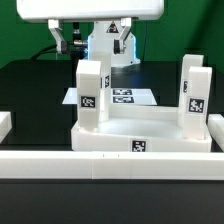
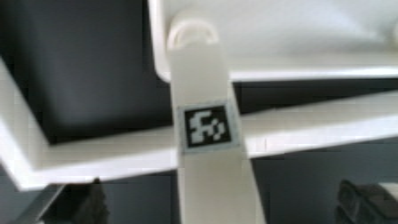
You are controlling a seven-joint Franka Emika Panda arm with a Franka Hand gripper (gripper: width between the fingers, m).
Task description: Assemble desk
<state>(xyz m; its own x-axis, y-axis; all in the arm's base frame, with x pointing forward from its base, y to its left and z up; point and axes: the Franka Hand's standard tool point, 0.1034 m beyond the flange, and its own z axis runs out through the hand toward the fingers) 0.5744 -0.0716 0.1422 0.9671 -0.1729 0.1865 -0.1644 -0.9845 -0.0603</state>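
Hovering with jaws wide open, the gripper (image 2: 214, 195) straddles an upright leg (image 2: 206, 110) at the tabletop (image 1: 140, 135) corner; centre on the leg, then close squarely before twisting it tight.

Black table (image 1: 30, 90) — tabletop (image 1: 140, 138), marker board (image 1: 128, 97)

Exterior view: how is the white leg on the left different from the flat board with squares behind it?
The left leg stands upright; the marker board lies flat. The left leg is a thick block on the tabletop; the marker board is a thin sheet on the black table behind. The left leg shows one tag; the marker board shows several. Both are white with black-and-white square tags.
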